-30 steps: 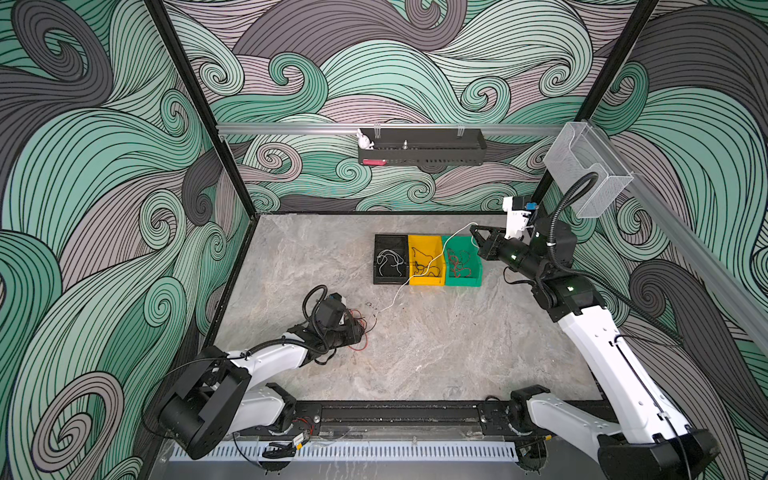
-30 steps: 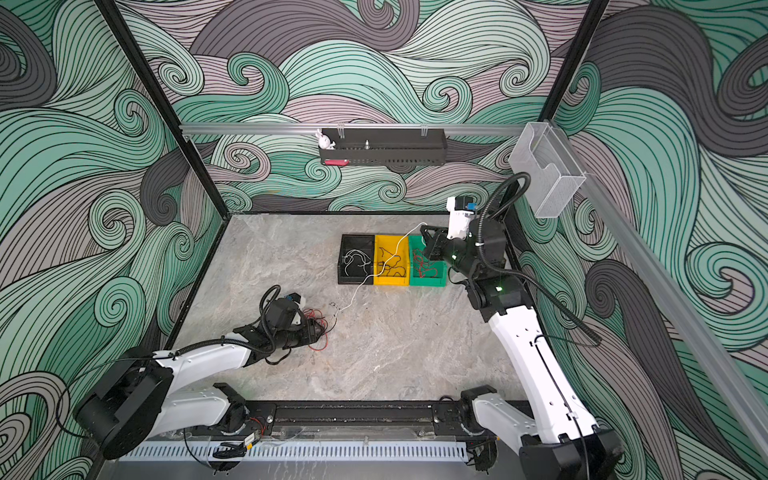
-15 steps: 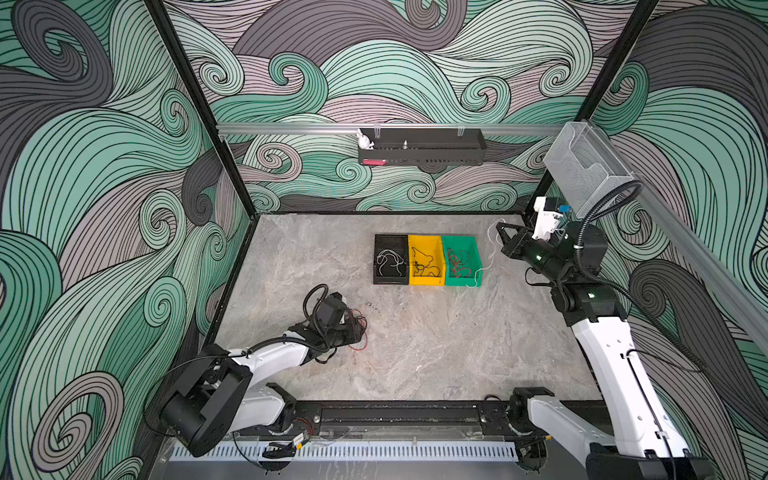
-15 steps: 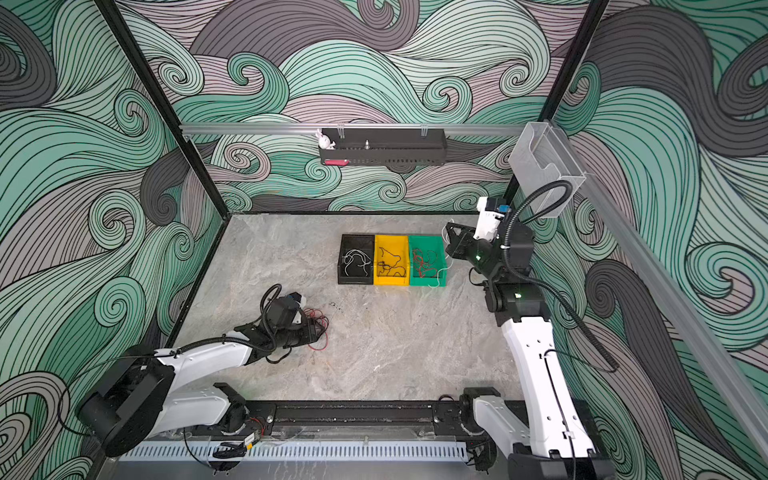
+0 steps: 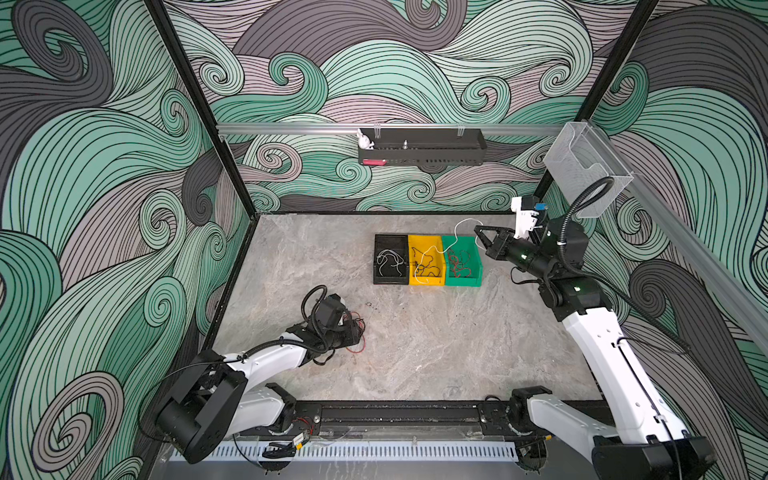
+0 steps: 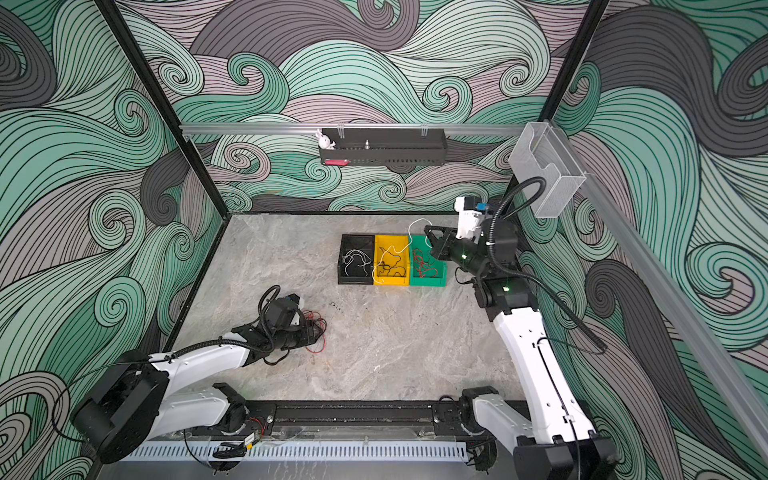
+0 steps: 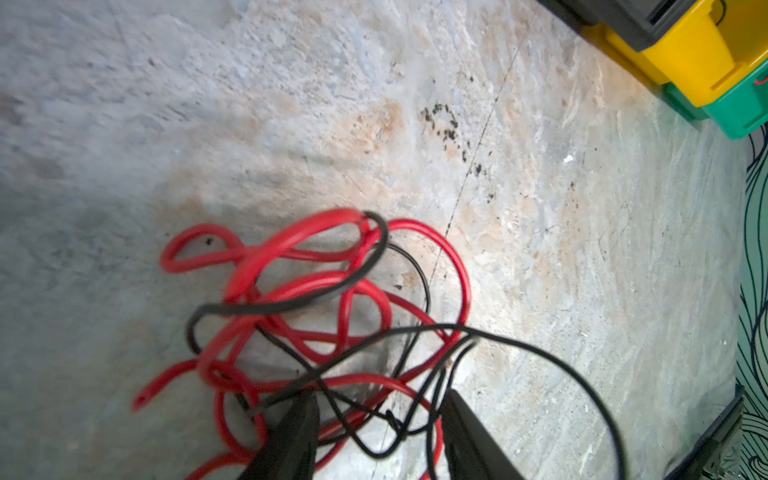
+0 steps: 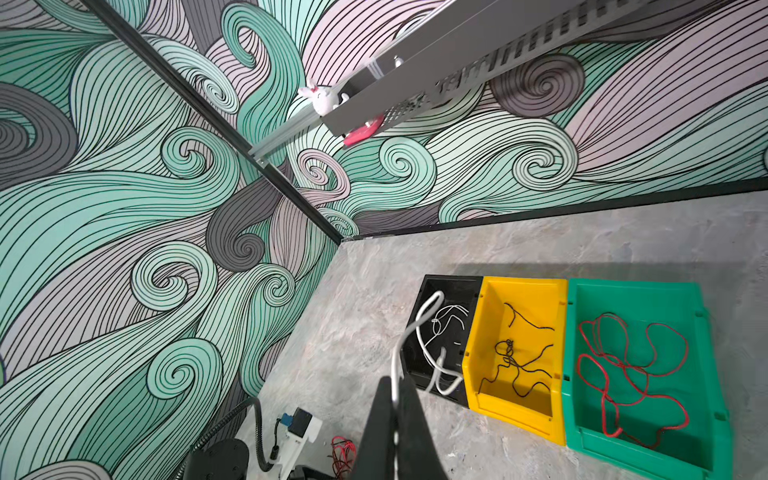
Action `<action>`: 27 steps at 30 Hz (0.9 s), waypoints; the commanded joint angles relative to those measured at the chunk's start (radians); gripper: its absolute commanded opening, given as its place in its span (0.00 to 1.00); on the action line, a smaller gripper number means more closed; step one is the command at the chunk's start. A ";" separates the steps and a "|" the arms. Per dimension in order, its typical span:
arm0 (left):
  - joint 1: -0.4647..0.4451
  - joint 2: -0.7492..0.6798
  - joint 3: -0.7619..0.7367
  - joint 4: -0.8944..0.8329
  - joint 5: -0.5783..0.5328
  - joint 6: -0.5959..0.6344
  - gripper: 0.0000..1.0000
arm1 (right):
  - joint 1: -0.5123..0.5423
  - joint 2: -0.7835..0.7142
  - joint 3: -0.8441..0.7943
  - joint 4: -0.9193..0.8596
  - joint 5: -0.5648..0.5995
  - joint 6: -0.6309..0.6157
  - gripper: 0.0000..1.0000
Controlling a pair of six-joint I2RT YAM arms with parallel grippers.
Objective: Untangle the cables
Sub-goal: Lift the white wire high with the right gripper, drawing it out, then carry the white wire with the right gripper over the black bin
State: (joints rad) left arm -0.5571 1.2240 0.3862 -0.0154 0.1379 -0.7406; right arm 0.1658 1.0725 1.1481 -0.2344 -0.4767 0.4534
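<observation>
White cable [image 5: 456, 232] pinched in the closed right gripper [image 5: 480, 235], right of centre by the green bin [image 5: 463, 283] — likely bound for the black bin [image 5: 390, 281] — red-black tangle [image 5: 358, 329] lower left, straddled by half-spread left gripper [image 7: 380, 397], ungripped.

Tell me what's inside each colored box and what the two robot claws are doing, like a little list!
black bin: white cables
yellow bin: black cables
green bin: red cables
right gripper: shut on the held white cable, raised beside the green bin
held white cable: in both top views it trails across the yellow bin
left gripper: jaws apart, low over the tangle
tangle: red and black cables on the table
</observation>
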 commanded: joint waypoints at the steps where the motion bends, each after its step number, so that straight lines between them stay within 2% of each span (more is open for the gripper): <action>1: -0.001 -0.013 -0.021 -0.072 -0.007 -0.004 0.51 | 0.055 0.039 0.042 0.036 0.016 -0.005 0.00; 11: -0.001 -0.076 -0.040 -0.072 0.012 -0.017 0.52 | 0.195 0.241 0.141 0.057 0.095 -0.063 0.00; 20: -0.001 -0.057 -0.040 -0.046 0.033 -0.022 0.52 | 0.245 0.423 0.265 0.078 0.110 -0.070 0.00; 27: -0.001 -0.021 -0.034 -0.025 0.043 -0.019 0.52 | 0.250 0.552 0.361 0.061 0.191 -0.130 0.00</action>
State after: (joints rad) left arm -0.5571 1.1763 0.3531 -0.0216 0.1677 -0.7521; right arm 0.4133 1.5902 1.4651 -0.1829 -0.3393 0.3679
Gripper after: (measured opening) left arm 0.517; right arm 0.050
